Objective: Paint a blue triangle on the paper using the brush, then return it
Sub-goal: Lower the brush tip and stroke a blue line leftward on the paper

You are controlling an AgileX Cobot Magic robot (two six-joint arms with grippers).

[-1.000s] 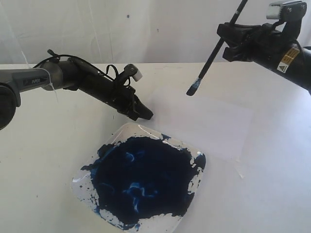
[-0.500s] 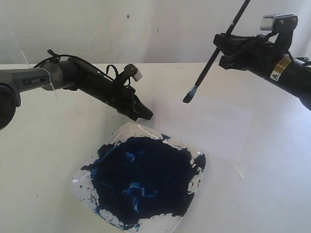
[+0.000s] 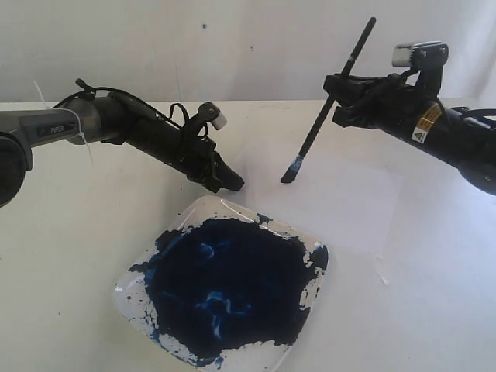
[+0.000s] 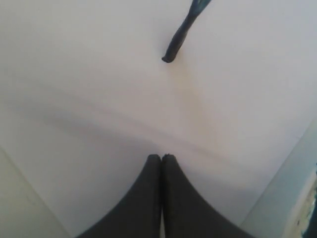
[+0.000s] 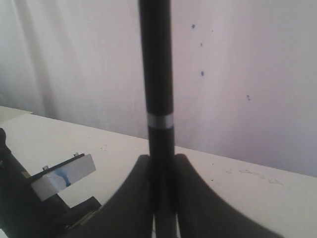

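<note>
My right gripper [image 3: 338, 99] is shut on the brush [image 3: 329, 99], a long black-handled paintbrush held tilted, its blue-stained bristles [image 3: 291, 170] hanging just above the paper [image 3: 333, 194]. In the right wrist view the black handle [image 5: 157, 74] with its pale band rises between the closed fingers of that gripper [image 5: 162, 158]. My left gripper [image 3: 232, 183] is shut with nothing in it, its tip down at the paper's left edge beside the tray. In the left wrist view its gripper [image 4: 161, 157] rests on the paper [image 4: 99, 74], and the brush tip [image 4: 178, 37] shows ahead. No blue triangle is visible.
A clear square tray [image 3: 314, 287] covered with a large dark blue paint blob [image 3: 229, 287] sits in front of the paper. A pale wall [image 3: 232, 46] stands behind the cream table [image 3: 62, 256].
My right arm has moved left and down, bringing the brush tip lower and closer to the paper. The left arm has stayed still.
</note>
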